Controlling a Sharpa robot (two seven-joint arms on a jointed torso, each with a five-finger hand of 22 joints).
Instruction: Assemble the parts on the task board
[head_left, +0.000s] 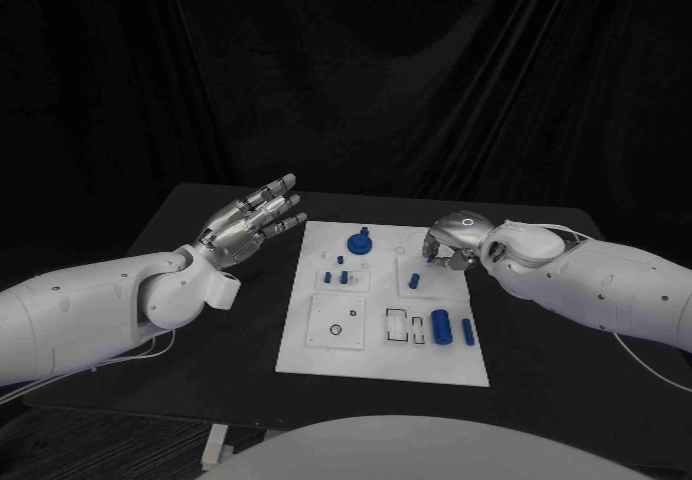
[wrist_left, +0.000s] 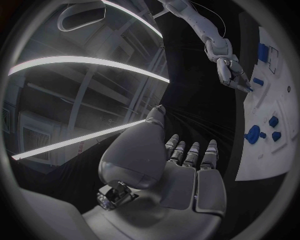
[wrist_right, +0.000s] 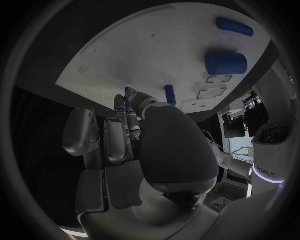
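Task board (head_left: 378, 355) carries blue parts (head_left: 441, 326); left hand (head_left: 253, 222) fingers spread empty, right hand (head_left: 450, 243) fingers' grip unclear.

One white task board (head_left: 378, 355) lies on the bench (head_left: 216, 340). On it I count about seven blue parts: two cylinders, one thick (head_left: 441, 326) and one thin (head_left: 469, 329), a round knobbed piece (head_left: 361, 242), and roughly four small pegs (head_left: 415, 282). Two hands: left (head_left: 253, 222), right (head_left: 450, 243).

Lighting: dim overall; black backdrop and table (head_left: 216, 330) swallow detail. Task board (head_left: 382, 350) brightest, evenly lit, with faint shadows. Bright ceiling strips glare in left wrist view. Wrist views: fisheye bending, dark vignetted rims. Left hand (wrist_left: 187, 172) slightly soft.
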